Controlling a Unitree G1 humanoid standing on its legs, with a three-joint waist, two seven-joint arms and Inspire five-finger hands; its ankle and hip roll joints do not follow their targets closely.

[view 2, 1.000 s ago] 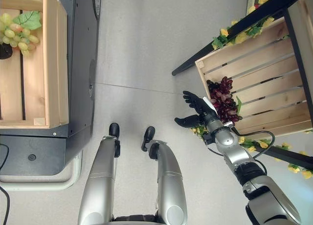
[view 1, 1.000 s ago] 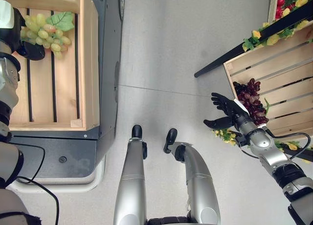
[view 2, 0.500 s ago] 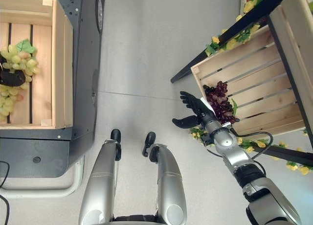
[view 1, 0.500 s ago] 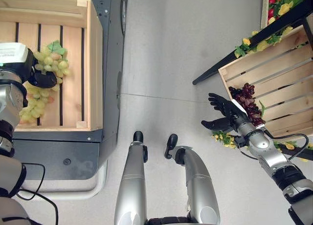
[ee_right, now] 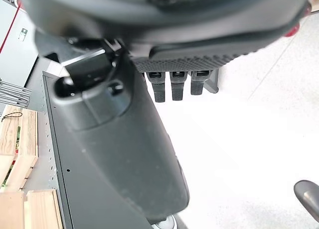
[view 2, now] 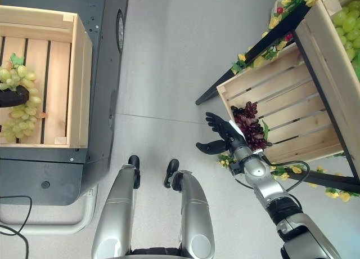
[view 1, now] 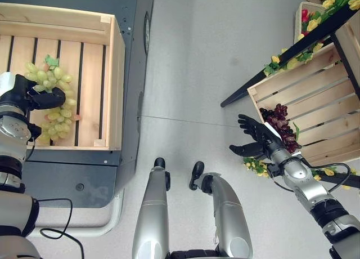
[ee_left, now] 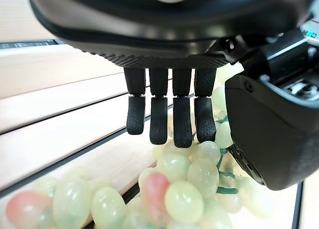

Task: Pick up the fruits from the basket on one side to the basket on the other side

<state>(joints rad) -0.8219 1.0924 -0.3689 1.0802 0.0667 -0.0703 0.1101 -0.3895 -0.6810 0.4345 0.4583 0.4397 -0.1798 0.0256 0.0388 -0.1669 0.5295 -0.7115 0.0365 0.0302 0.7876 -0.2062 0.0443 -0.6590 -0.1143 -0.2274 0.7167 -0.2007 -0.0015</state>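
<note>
A bunch of green grapes lies in the wooden crate on my left. My left hand rests over the middle of the bunch. In the left wrist view its fingers hang nearly straight above the grapes, with the thumb apart beside them. A bunch of dark purple grapes lies at the near corner of the slatted crate on my right. My right hand hovers just outside that corner, fingers spread and open, holding nothing.
The left crate stands on a dark platform. A black bar trimmed with yellow flowers runs above the right crate. Higher on the right is another crate with green grapes. Grey floor separates the two sides.
The camera has shifted. My left hand has moved from the edge of the green grapes to over their middle. My right hand stays open beside the purple grapes.
</note>
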